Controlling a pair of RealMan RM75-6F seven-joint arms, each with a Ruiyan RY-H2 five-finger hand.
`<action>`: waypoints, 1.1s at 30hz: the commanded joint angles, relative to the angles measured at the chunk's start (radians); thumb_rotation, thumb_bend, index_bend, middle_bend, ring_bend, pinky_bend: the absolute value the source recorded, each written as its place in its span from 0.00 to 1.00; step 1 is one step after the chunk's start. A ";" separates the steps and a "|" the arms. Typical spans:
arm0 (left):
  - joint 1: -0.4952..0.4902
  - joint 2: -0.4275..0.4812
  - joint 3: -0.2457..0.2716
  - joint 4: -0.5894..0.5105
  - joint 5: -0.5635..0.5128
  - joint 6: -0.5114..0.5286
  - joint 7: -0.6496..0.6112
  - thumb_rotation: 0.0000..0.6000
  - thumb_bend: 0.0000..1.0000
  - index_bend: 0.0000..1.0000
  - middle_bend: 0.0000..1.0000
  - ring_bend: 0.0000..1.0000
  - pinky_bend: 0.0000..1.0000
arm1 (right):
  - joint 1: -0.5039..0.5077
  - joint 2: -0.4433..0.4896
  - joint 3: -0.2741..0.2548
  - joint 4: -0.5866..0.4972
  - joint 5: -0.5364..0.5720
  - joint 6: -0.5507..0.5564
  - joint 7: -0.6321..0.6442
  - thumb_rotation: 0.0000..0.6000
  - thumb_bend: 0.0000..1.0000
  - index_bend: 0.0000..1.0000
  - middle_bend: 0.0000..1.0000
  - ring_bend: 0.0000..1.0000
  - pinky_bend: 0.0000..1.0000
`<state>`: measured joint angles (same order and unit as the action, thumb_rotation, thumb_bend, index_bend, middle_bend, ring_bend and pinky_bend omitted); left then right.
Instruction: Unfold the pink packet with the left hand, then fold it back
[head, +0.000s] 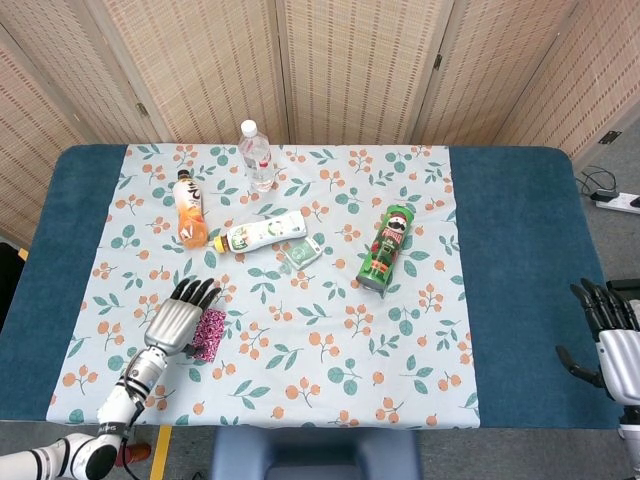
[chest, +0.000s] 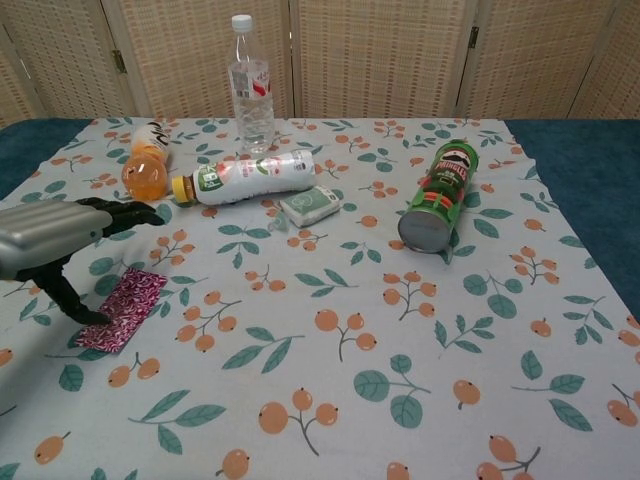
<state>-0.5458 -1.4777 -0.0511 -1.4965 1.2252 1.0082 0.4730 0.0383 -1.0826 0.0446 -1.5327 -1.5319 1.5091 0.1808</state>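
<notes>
The table (head: 520, 260) carries a blue cover overlaid with a leaf-and-fruit patterned cloth (head: 330, 360). On the cloth, well apart from the work area, a green crisp can (chest: 438, 195) lies on its side, a clear water bottle (chest: 250, 85) stands upright at the far edge, and a white drink bottle (chest: 245, 177) and an orange juice bottle (chest: 146, 165) lie on their sides, with a small green card pack (chest: 310, 205) just beside the white bottle. The left hand (chest: 50, 240) hovers over the near-left part of the cloth with its fingers extended and apart, holding nothing; its thumb tip touches or nearly touches the left edge of the pink packet (chest: 121, 309). The pink packet lies flat on the cloth, just right of the left hand in the head view. Whether it is folded or opened out cannot be told. The right hand (head: 610, 335) rests off the right table edge, fingers apart and empty. Risk: the packet is thin and flat, so a fingertip may slide it across the cloth instead of lifting a flap. Excess downward pressure may bunch the cloth.
</notes>
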 joint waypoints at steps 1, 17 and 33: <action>0.009 -0.001 0.016 -0.010 0.010 0.010 0.010 1.00 0.11 0.01 0.00 0.00 0.00 | 0.000 0.000 0.000 0.000 0.000 0.000 0.001 1.00 0.34 0.04 0.06 0.02 0.00; -0.007 -0.052 0.009 0.057 -0.026 -0.012 0.025 1.00 0.11 0.01 0.00 0.00 0.00 | -0.009 0.000 -0.001 0.006 0.006 0.004 0.008 1.00 0.33 0.04 0.06 0.02 0.00; -0.060 -0.099 -0.044 0.130 -0.093 -0.051 0.034 1.00 0.12 0.01 0.00 0.00 0.00 | -0.010 -0.001 0.000 0.008 0.014 -0.002 0.007 1.00 0.33 0.04 0.06 0.02 0.00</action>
<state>-0.6047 -1.5746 -0.0936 -1.3680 1.1342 0.9580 0.5058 0.0285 -1.0835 0.0449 -1.5246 -1.5177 1.5069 0.1882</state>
